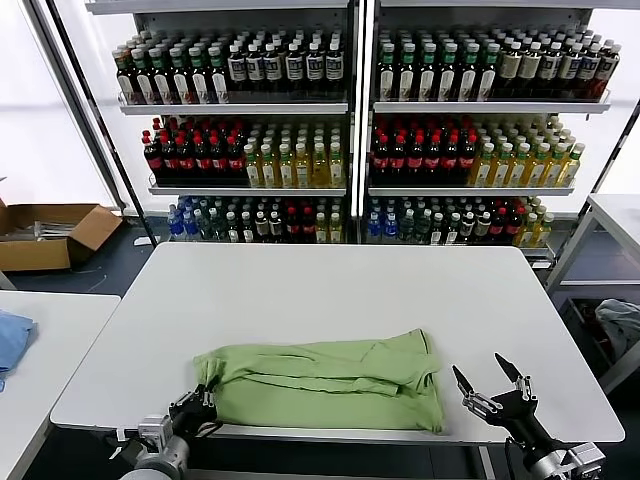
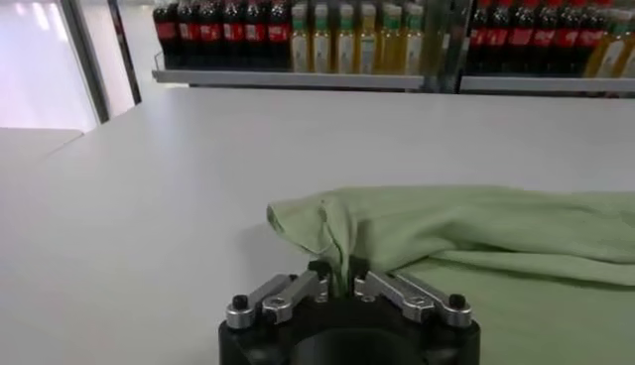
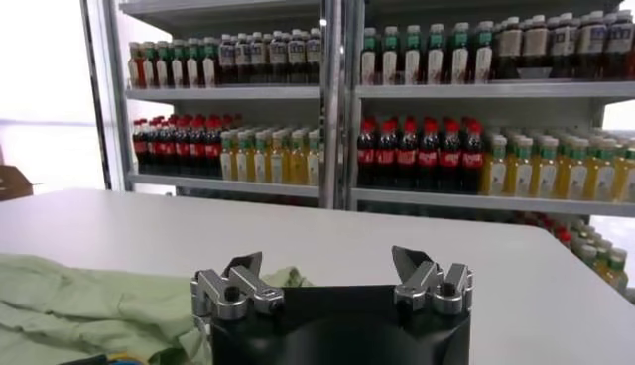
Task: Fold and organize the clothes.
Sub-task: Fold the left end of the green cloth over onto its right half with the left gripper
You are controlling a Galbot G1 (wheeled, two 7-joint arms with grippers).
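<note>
While my left gripper [image 2: 337, 275] pinches the light green folded polo shirt's [image 1: 330, 382] left corner, its long axis runs toward my spread-open right gripper [image 1: 487, 378].

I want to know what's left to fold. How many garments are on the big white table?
1. A green shirt lies partly folded at the table's near edge, the left gripper pinching its left corner, the right gripper open just beside it.
</note>
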